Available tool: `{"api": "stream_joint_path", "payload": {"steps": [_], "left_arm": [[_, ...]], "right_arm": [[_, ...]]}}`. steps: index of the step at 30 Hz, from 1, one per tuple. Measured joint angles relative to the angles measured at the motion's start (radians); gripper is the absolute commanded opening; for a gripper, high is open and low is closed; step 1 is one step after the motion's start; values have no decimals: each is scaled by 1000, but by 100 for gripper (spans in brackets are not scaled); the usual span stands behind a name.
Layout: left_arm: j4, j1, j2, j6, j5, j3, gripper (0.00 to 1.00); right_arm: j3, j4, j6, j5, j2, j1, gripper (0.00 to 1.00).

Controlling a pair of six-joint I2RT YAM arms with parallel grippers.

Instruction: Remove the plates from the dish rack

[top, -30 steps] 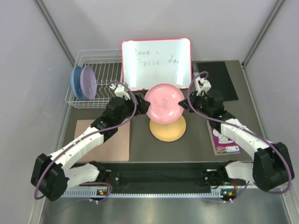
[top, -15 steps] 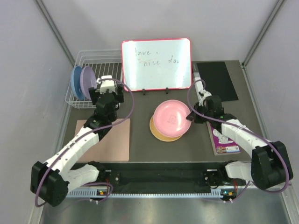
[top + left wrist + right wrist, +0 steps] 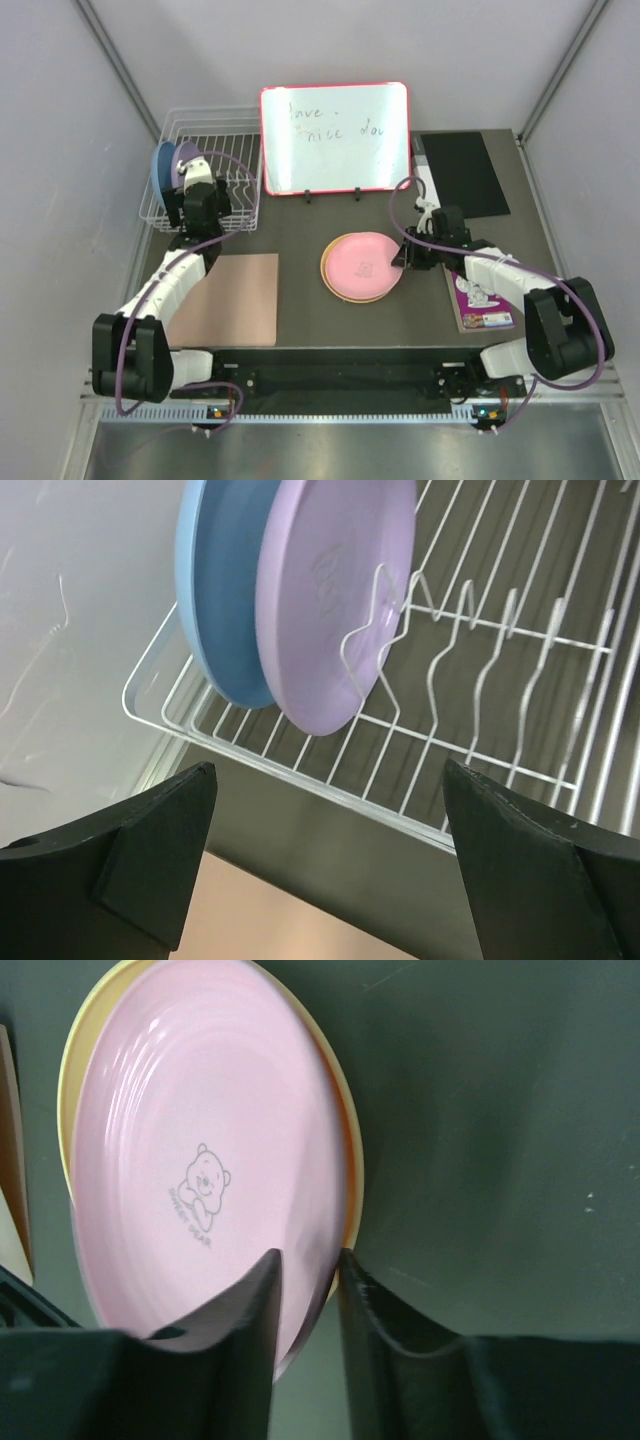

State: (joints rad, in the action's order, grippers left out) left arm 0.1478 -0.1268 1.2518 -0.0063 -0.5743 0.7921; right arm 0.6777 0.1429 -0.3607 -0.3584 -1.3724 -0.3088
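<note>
We read this as a robotics lab cell. The left arm [image 3: 165, 290] and right arm [image 3: 505, 275] are bolted by a metal rail [image 3: 330, 411] at the edge of the dark bench [image 3: 300, 300]. Plain grey panel walls [image 3: 60, 120] enclose it. A whiteboard [image 3: 335, 135] and dish rack [image 3: 215, 125] sit as staged props.

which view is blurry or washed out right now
right wrist: the pink plate is smeared along its lower rim, though its bear print is legible; left wrist: the lavender plate and dish rack wires are crisp; top external: even light, faint writing on the whiteboard.
</note>
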Motion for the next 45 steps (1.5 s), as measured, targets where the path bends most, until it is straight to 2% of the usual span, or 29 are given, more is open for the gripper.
{"api": "stream_joint_path", "payload": {"steps": [2, 5, 8, 11, 16, 20, 26, 27, 29, 30, 32, 33, 35, 36, 37, 39, 40, 45], "left_arm": [[1, 31, 18, -13, 24, 0, 99], [4, 70, 42, -29, 55, 6, 99], [16, 101, 76, -40, 85, 26, 99], [35, 122, 122, -44, 101, 59, 99], [85, 175, 196, -43, 111, 105, 97], [117, 208, 265, -44, 106, 154, 74], [144, 224, 333, -29, 118, 184, 67], [145, 224, 335, -27, 121, 184, 58], [149, 224, 335, -30, 129, 184, 49], [151, 224, 335, -32, 136, 184, 34], [157, 224, 335, -37, 148, 184, 13], [160, 224, 335, -40, 150, 184, 9], [160, 229, 335, -12, 132, 184, 19], [159, 235, 336, -11, 131, 184, 20], [160, 236, 337, -10, 130, 184, 15], [164, 234, 342, -4, 122, 184, 12], [167, 234, 346, -3, 120, 185, 0], [175, 230, 367, 1, 109, 196, 0]], "right_arm": [[5, 3, 10, -4, -2, 0, 45], [16, 2, 27, -4, -2, 0, 52], [40, 21, 43, 23, -2, 0, 55], [63, 47, 55, 88, 13, 0, 62], [65, 94, 71, 180, 135, 0, 65], [79, 108, 72, 209, 209, 0, 66], [82, 115, 72, 245, 232, 0, 66], [82, 116, 72, 248, 232, 0, 67], [82, 116, 72, 251, 226, 0, 67], [82, 116, 72, 251, 219, 0, 67], [82, 114, 72, 251, 200, 0, 67], [82, 114, 71, 250, 190, 0, 66], [82, 113, 70, 248, 175, 0, 66], [82, 112, 69, 246, 168, 0, 67], [82, 112, 69, 244, 164, 0, 67], [82, 112, 69, 240, 159, 0, 67], [82, 112, 69, 238, 159, 0, 67], [82, 111, 70, 236, 159, 0, 67]]}}
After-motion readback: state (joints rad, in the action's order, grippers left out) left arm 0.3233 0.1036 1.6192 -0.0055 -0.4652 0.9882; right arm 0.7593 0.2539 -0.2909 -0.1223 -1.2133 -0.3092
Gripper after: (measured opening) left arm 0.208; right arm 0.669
